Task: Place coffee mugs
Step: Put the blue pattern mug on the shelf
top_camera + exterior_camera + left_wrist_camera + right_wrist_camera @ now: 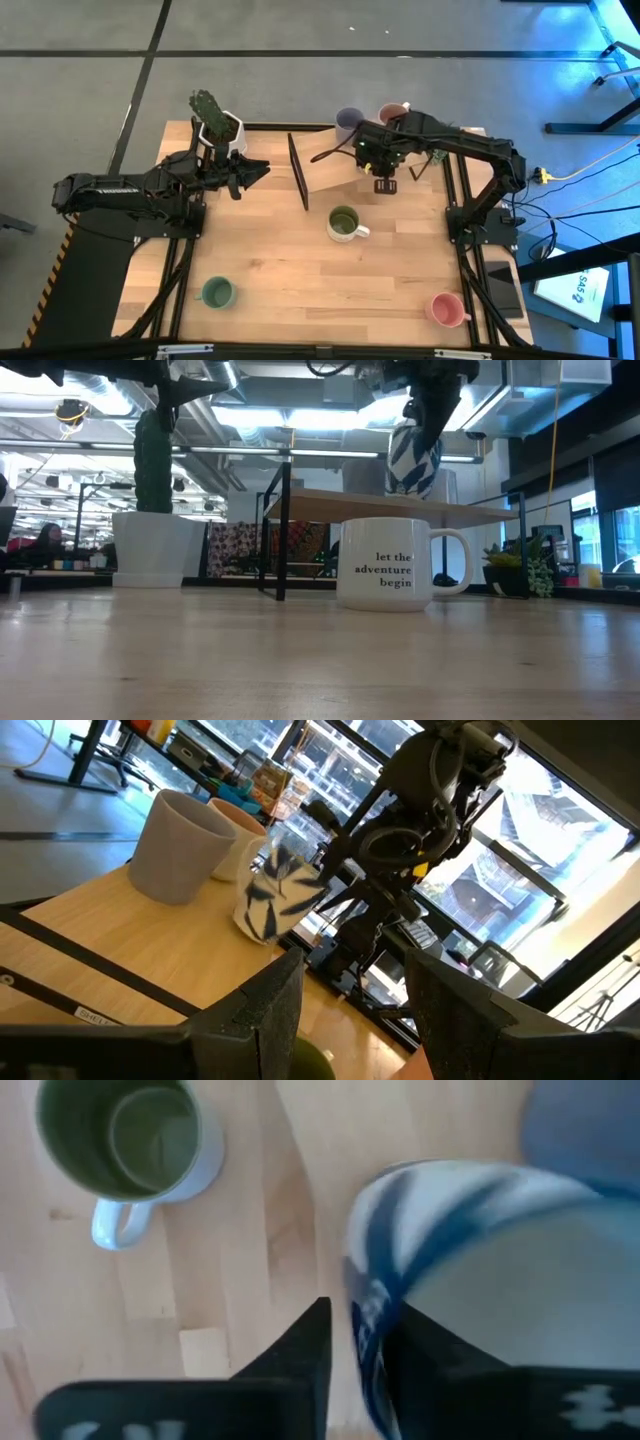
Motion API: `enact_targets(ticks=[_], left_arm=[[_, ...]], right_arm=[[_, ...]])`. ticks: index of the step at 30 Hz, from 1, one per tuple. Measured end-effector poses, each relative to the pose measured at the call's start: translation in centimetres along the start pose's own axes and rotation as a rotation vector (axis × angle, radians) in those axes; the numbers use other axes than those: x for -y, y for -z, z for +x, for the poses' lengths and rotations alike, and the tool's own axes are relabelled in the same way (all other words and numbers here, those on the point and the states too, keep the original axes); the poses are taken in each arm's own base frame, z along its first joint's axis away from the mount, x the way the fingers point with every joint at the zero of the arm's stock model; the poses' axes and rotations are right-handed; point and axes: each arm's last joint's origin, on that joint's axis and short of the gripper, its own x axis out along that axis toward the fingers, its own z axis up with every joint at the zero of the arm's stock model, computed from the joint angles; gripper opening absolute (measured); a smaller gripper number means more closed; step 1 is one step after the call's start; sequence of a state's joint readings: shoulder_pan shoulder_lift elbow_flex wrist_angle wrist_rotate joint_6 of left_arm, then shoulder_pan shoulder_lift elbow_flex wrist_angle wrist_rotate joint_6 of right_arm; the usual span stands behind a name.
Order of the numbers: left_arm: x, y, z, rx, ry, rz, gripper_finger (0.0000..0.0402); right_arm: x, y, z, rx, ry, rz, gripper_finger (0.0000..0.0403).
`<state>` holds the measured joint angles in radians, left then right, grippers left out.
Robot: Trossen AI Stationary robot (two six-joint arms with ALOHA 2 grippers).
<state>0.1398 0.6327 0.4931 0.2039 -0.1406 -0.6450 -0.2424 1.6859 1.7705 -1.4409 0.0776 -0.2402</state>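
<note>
1. Where the wooden table point(300, 280) ends, grey floor begins; the low view looks into a ceilinged room with strip lights beyond.
2. On a raised shelf point(335, 170) stand a lavender mug point(348, 122) and a mauve mug point(391, 114).
3. Over that shelf the right gripper point(385, 178) pinches the rim of a blue-striped white mug point(412, 458).
4. Left gripper point(250, 175): fingers spread, empty, beside the cactus pot point(222, 135).
5. Just in front of the shelf sits the olive-lined mug point(344, 224).

floor point(300, 25): grey, dark seams | ceiling lights point(300, 420): bright strips | windows point(600, 510): beside table
</note>
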Motion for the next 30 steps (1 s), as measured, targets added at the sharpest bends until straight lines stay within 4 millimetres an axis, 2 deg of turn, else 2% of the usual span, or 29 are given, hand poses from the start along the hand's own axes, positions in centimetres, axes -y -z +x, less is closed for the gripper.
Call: enact_targets(ticks=[5, 9, 23, 30], left_arm=[[0.0, 0.0, 0.0, 0.0, 0.0, 0.0, 0.017], [0.0, 0.0, 0.0, 0.0, -0.001, 0.001, 0.017], [0.0, 0.0, 0.0, 0.0, 0.0, -0.001, 0.017], [0.0, 0.0, 0.0, 0.0, -0.001, -0.001, 0.017]], right_arm=[[0.1, -0.2, -0.4, 0.023, 0.028, -0.002, 0.0112], [0.2, -0.5, -0.5, 0.054, 0.039, 0.001, 0.0125], [0.3, -1.5, -0.6, 0.17, 0.004, 0.014, 0.0127], [0.5, -1.6, -0.7, 0.171, 0.055, 0.006, 0.0127]])
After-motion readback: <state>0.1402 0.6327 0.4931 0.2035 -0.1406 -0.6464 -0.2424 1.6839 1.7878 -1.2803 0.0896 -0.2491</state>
